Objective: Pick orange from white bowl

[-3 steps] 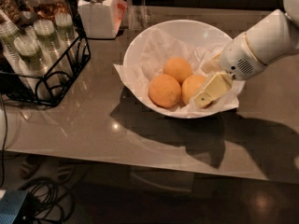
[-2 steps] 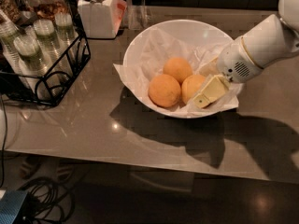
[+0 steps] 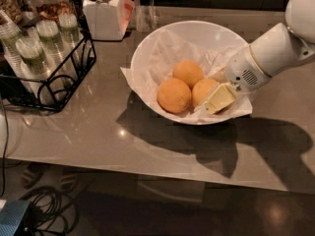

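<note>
The white bowl [image 3: 162, 43], wide and lined with crumpled white paper, stands on the table and holds three round fruits. The orange [image 3: 201, 88], the palest of them, lies at the right of the cluster. A deeper reddish-orange fruit [image 3: 173, 95] lies front left and a mid-orange one [image 3: 187, 72] lies behind. My gripper [image 3: 210, 93] reaches in from the right on a white arm [image 3: 268, 58], low inside the bowl and right against the orange's right side, covering part of it.
A black wire rack [image 3: 54, 77] with several lidded cups stands at the left. A white lidded jar [image 3: 104, 11] stands behind the bowl to the left. The table's front edge runs below the bowl, and cables lie on the floor at lower left.
The gripper and arm have moved a little lower; the fruits and the bowl have not moved.
</note>
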You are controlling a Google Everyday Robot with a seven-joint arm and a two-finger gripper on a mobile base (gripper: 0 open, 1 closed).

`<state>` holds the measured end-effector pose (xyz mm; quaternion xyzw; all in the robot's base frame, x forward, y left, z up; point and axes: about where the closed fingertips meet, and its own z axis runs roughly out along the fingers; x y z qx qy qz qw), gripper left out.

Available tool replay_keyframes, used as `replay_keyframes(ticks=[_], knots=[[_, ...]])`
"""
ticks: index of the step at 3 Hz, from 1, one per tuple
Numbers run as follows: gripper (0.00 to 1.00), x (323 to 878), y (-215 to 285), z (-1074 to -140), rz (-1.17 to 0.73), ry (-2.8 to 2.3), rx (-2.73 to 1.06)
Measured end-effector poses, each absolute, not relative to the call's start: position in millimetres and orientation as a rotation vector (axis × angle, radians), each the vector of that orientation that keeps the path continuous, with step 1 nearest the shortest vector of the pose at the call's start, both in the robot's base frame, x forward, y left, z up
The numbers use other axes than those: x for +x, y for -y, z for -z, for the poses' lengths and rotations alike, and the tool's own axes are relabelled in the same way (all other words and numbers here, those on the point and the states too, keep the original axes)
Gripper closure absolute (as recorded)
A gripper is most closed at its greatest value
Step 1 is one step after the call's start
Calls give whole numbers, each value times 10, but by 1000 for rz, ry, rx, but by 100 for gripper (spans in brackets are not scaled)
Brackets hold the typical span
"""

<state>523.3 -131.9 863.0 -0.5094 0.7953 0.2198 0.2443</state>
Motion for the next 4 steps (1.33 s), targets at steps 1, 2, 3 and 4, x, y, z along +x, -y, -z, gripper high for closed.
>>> replay_keyframes(ticks=[1, 2, 3, 4], knots=[[48, 5231, 1281, -8572, -626, -2174, -1399], [70, 5229, 1278, -8566, -630, -2173, -1399], [94, 5222, 1288, -8622, -617, -2157, -1399], [100, 5218, 1336, -8812, -559, -2117, -1415]])
